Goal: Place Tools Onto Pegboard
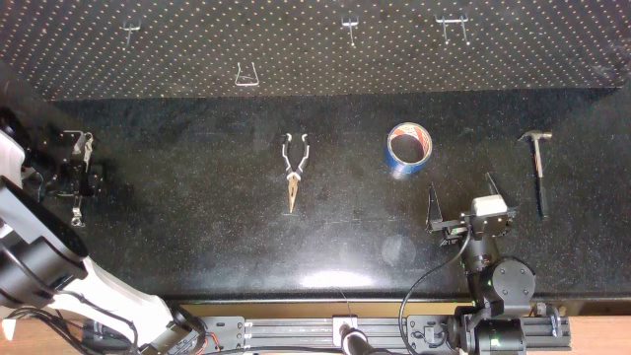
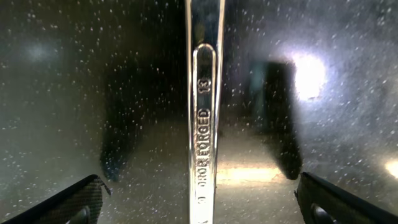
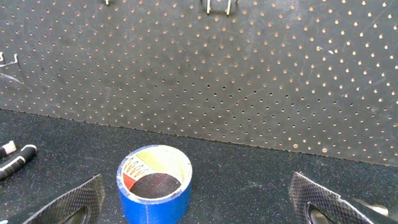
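Note:
A silver wrench (image 2: 202, 124) lies flat on the black worktop, running lengthwise between the fingers of my left gripper (image 2: 199, 180), which is open and low over it at the table's far left (image 1: 74, 182). Pliers with white grips (image 1: 296, 170) lie mid-table. A blue tape roll (image 1: 409, 148) stands to their right, and a hammer (image 1: 538, 168) lies near the right edge. My right gripper (image 1: 461, 197) is open and holds nothing; it sits just in front of the tape roll (image 3: 155, 183), facing the pegboard (image 3: 249, 74).
The pegboard (image 1: 296, 44) lines the back of the table and carries several metal hooks: a wire loop (image 1: 246, 74), single hooks (image 1: 131, 30) (image 1: 348, 28) and a double hook (image 1: 452, 25). The pliers' handles (image 3: 15, 155) show beside the tape.

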{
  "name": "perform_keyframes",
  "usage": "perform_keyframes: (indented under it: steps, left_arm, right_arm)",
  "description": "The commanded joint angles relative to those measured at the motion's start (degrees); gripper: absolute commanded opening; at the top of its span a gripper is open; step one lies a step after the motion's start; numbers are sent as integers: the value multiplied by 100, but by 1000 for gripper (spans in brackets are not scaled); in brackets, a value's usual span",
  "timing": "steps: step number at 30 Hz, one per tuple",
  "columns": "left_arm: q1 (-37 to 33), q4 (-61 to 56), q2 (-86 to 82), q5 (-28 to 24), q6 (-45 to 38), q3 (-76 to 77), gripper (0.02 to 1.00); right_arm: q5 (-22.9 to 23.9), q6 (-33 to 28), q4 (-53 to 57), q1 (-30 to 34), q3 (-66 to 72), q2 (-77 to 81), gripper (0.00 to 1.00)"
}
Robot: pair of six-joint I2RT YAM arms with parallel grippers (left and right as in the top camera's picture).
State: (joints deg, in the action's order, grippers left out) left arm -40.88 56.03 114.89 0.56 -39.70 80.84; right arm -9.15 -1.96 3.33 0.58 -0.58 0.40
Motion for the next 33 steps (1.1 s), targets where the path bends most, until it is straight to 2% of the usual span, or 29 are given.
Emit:
perform_keyframes:
  steps: [1, 4, 6, 8, 9, 11, 17, 20, 21, 22, 26, 28, 31, 32, 33]
  left_arm:
    - [-9, -146, 138, -284, 199, 114, 996]
    - [13, -164, 229, -275, 197, 114, 989]
    - [15, -166, 229, -254, 177, 114, 809]
    - [15, -170, 240, -254, 177, 114, 581]
    - [15, -184, 249, -254, 179, 114, 318]
    - [15, -232, 249, -256, 179, 114, 31]
    - [15, -286, 85, -278, 212, 114, 29]
    - [157, -203, -767, -256, 1217, 111, 29]
    - [319, -50, -1370, -254, 1639, 94, 29]
    - [549, -48, -1974, -192, 1681, -28, 27]
    - [1996, -730, -4894, 1215, 2199, -1388, 29]
    - [2284, -938, -6426, 1255, 2634, -2529, 27]
    - [2291, -1255, -8382, 1207, 3224, -3950, 29]
    - [2291, -1716, -8977, 916, 3222, -4280, 29]
    - [2291, -1869, -9106, 905, 3342, -4437, 29]
  right_arm:
    - [9, 46, 9, -35, 35, -35, 974]
    - [9, 46, 7, -35, 35, -35, 974]
    - [9, 46, 7, -35, 35, -35, 974]
    - [9, 46, 7, -35, 35, -35, 976]
    - [9, 46, 9, -35, 35, -35, 976]
    - [9, 46, 7, -35, 35, -35, 976]
    - [9, 46, 7, -35, 35, -35, 976]
    - [9, 46, 7, -35, 35, -35, 976]
    - [9, 46, 7, -35, 35, -35, 976]
    - [9, 46, 7, -35, 35, -35, 976]
    - [9, 44, 7, -35, 35, -35, 976]
    - [9, 44, 7, -35, 35, -35, 976]
    - [9, 46, 7, -35, 35, -35, 974]
    - [9, 46, 7, -35, 35, -35, 976]
    - [9, 46, 7, -35, 35, -35, 976]
